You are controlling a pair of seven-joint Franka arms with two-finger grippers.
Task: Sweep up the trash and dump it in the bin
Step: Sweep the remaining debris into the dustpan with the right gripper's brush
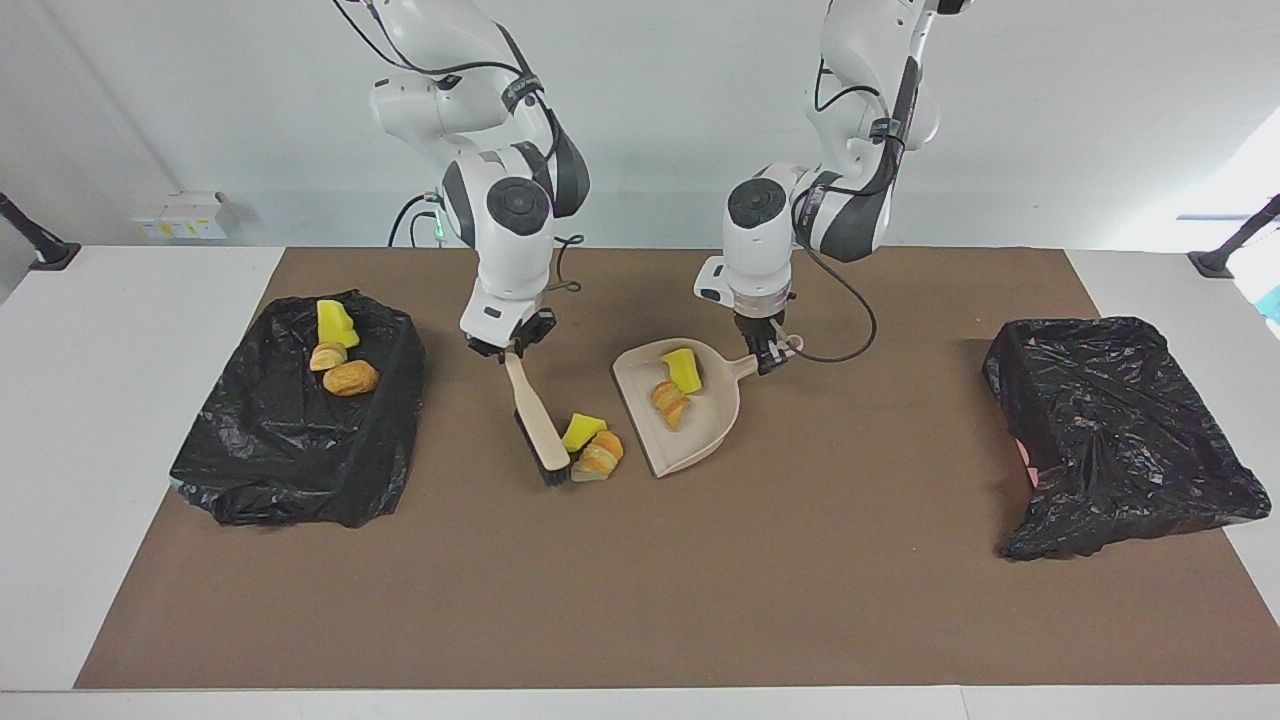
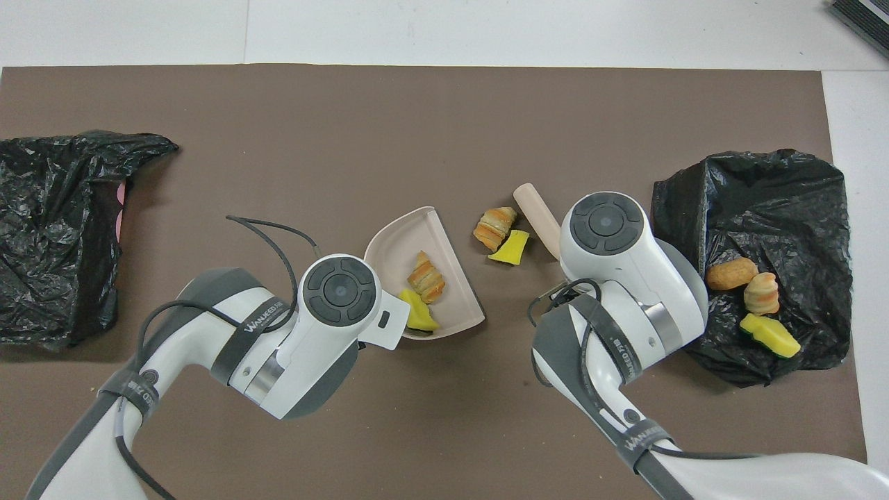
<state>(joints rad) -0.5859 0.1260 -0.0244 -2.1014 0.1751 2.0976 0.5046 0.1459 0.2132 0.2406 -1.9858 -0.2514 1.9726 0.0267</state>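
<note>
My right gripper is shut on the handle of a beige brush whose dark bristles rest on the brown mat. A yellow-and-green sponge piece and a golden bread chunk lie right beside the bristles, between the brush and the dustpan. My left gripper is shut on the handle of the beige dustpan, which lies flat on the mat. A yellow sponge piece and a bread chunk lie in the pan. In the overhead view the arms' wrists hide both grippers; the dustpan and the brush handle show.
A bin lined with a black bag stands at the right arm's end and holds a yellow sponge piece and two bread chunks. A second black-bagged bin stands at the left arm's end. A brown mat covers the table.
</note>
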